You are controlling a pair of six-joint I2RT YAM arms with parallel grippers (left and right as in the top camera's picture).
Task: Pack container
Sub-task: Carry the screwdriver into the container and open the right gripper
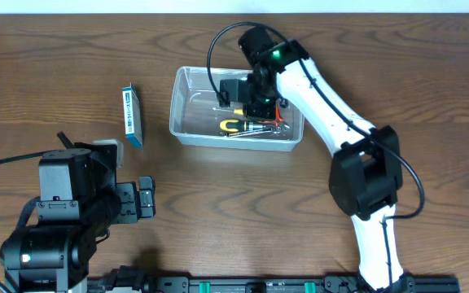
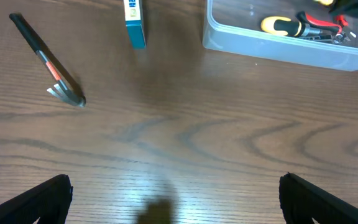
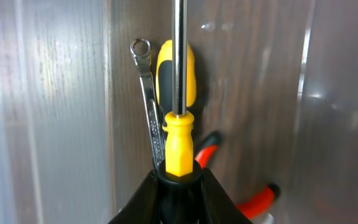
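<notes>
The clear plastic container (image 1: 187, 134) stands at the table's middle back, also in the left wrist view (image 2: 278, 50) and right wrist view (image 3: 5, 112). My right gripper (image 1: 255, 102) is inside it, shut (image 3: 180, 180) on the black-and-yellow handle of a screwdriver (image 3: 179, 146) whose shaft points away from the jaws. Under it lie a yellow-and-black handled tool (image 3: 191, 74), a wrench (image 3: 145, 81) and red-handled pliers (image 3: 257, 199). My left gripper (image 1: 146, 198) is open and empty (image 2: 176, 199) over bare table, well in front and left of the container.
A small blue-and-white box (image 1: 133, 115) lies left of the container, also in the left wrist view (image 2: 134, 22). A black-handled tool with a red band and metal tip (image 2: 48, 62) lies on the table farther left.
</notes>
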